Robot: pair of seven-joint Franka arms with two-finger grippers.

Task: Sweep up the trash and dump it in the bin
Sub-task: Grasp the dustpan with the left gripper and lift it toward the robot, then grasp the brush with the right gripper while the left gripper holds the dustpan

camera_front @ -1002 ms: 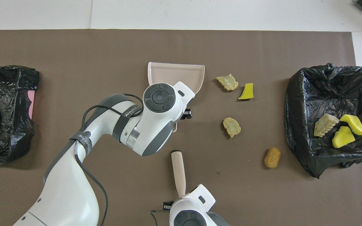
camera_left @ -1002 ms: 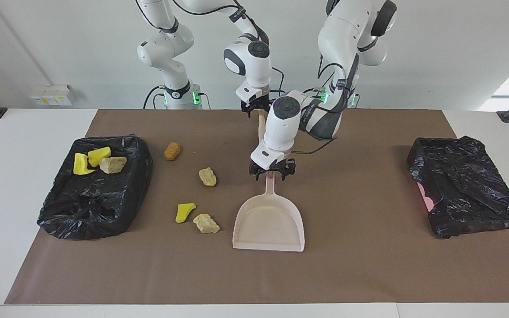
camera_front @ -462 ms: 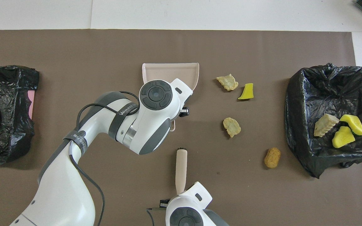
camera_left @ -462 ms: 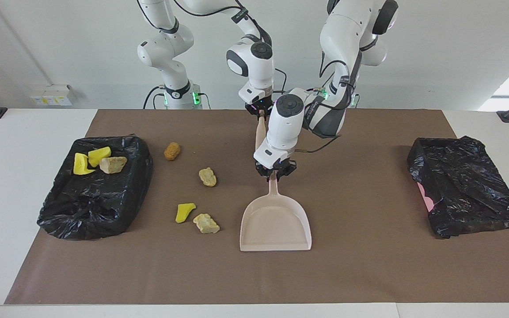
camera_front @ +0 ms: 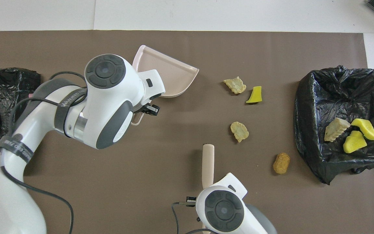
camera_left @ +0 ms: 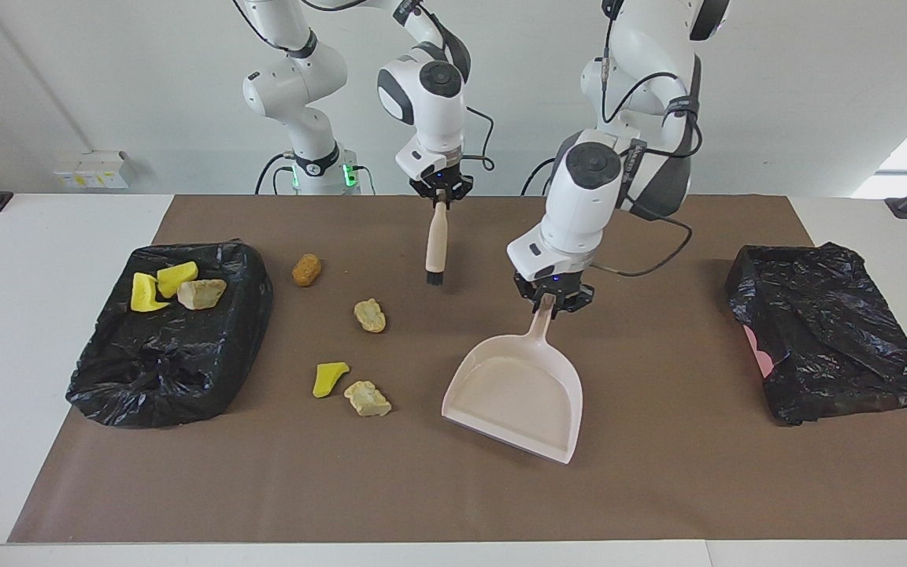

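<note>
While the left gripper point(camera_left: 553, 303) clamps the dustpan point(camera_left: 518, 396) by its handle, tilted above the brown mat point(camera_left: 658, 472), the right gripper point(camera_left: 439, 191) grips a brush point(camera_left: 434, 244) hanging bristles-down. Beside the dustpan, toward the right arm's end, lie four pieces of trash point(camera_left: 368, 398); three more sit in the black-lined bin point(camera_left: 170, 346).

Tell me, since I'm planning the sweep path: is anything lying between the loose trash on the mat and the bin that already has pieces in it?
Nothing visible blocks that stretch. The brown sponge, two beige chunks and a yellow wedge lie on bare mat beside the bin. The dustpan in the left hand and the brush in the right hand are toward the table's middle.
</note>
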